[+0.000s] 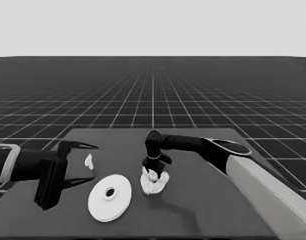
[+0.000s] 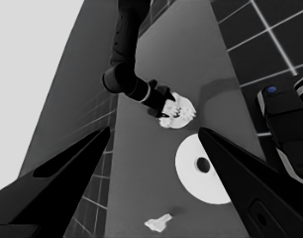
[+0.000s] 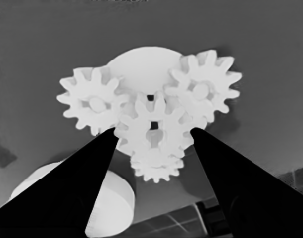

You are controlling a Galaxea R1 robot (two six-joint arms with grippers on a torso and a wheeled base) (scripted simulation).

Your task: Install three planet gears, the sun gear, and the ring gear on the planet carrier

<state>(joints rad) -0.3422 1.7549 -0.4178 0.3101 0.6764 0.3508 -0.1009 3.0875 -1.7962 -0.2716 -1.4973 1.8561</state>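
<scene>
White parts lie on the dark table (image 1: 203, 200). In the head view the larger round part (image 1: 110, 197), with a dark hole at its middle, lies flat toward the left. Just to its right the smaller round part (image 1: 154, 183) sits with gears on it, and the right gripper (image 1: 152, 172) points down onto that cluster. The left gripper (image 1: 79, 164) waits over the table's left end with its jaws spread wide and nothing between them; a thin white piece (image 1: 88, 160) lies beside its upper finger.

The left wrist view shows the right arm (image 2: 126, 44) reaching down to the gears, with the larger round part near them and the thin white piece well apart.

In the right wrist view the fingers (image 3: 87, 183) stand apart on either side of a middle gear (image 3: 152, 130). Whether they touch it I cannot tell. Three other gears (image 3: 94, 103) ring it on the smaller round part.
</scene>
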